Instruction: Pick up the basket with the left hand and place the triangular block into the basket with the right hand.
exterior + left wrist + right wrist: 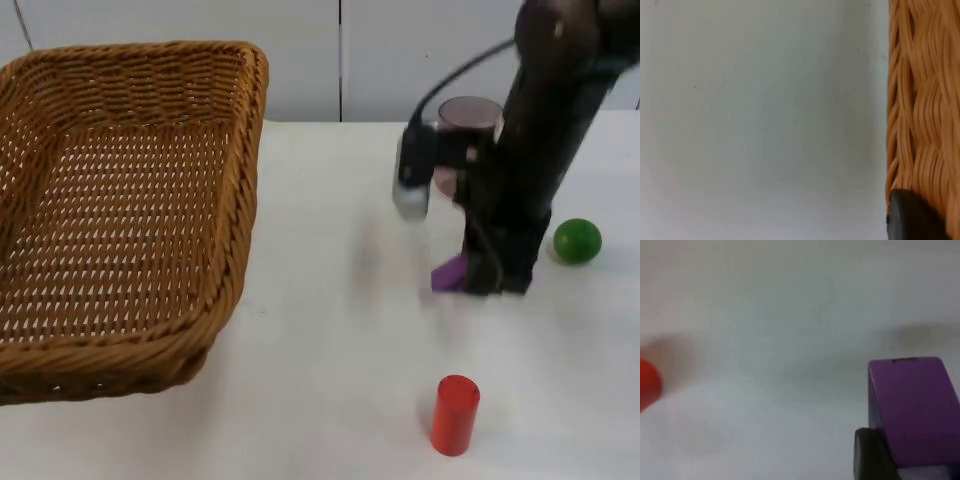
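- Purple triangular block pinched in my right gripper, low at table mid-right.
- Wicker basket raised, tilted, at table's left; my left fingertip on its rim, finger state: can't tell.
- Red cylinder nearer front; green ball beside right arm.

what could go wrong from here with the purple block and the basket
1. The right pincer seems to touch the purple block only near one edge, so the block might twist or drop on lifting.
2. The basket looks tilted and raised, with a black fingertip at its rim; it may sag or slip.
3. The red cylinder stands nearby and could get knocked.
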